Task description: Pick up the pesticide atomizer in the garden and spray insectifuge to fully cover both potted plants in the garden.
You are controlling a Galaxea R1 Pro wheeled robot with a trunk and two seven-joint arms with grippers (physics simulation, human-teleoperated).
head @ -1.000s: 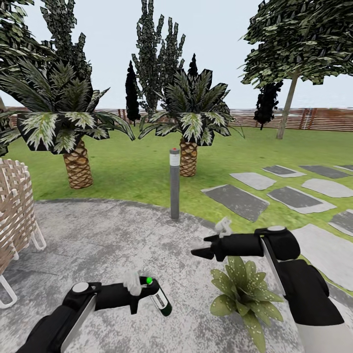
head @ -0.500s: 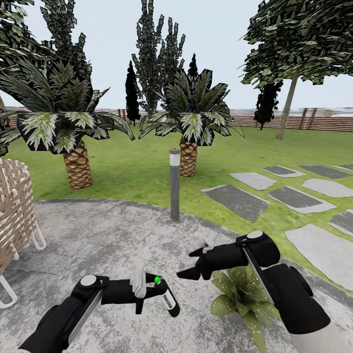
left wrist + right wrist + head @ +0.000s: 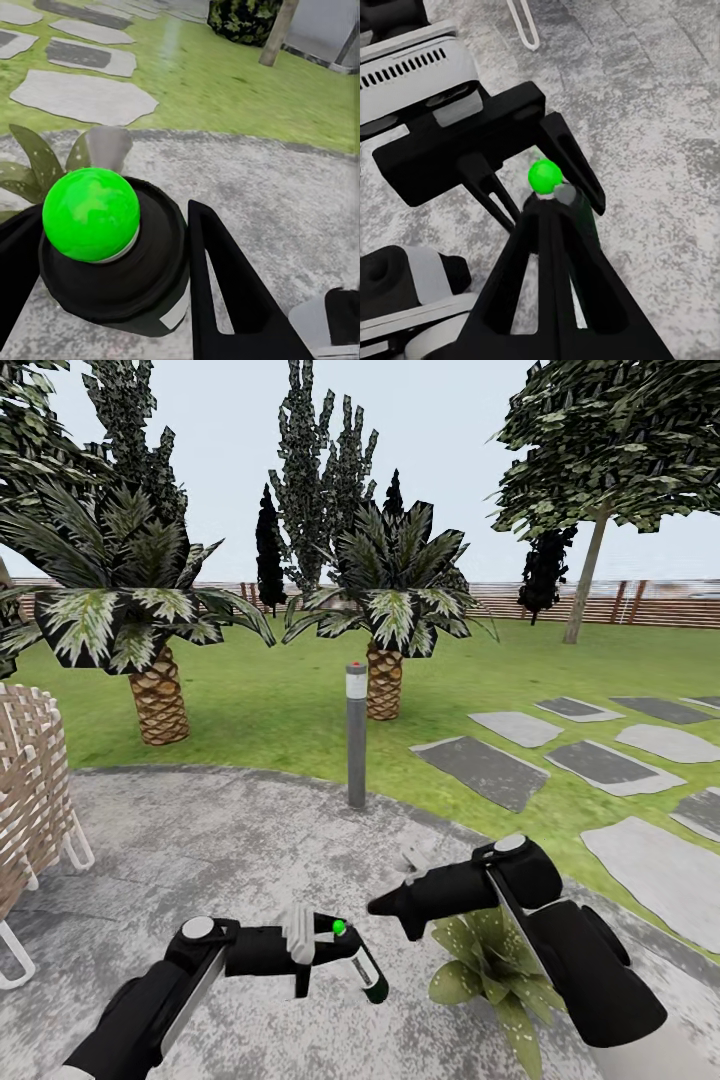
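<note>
The pesticide atomizer (image 3: 358, 962) is pinched in the left hand (image 3: 322, 952), its long axis tilted, base slanting down toward the potted plant (image 3: 497, 972) on the stone patio (image 3: 200, 840). The right hand (image 3: 392, 905), fingers pressed together, hovers just beside the atomizer's green top, above the plant.

Potted plant (image 3: 497, 968): rosette partly hidden behind right arm (image 3: 570, 960). Pesticide atomizer (image 3: 362, 968): trigger head visible at left tool (image 3: 320, 952). Wicker chair (image 3: 30, 800): cut by the head view's edge. Right tool (image 3: 547, 247): finger gap indiscernible.
</note>
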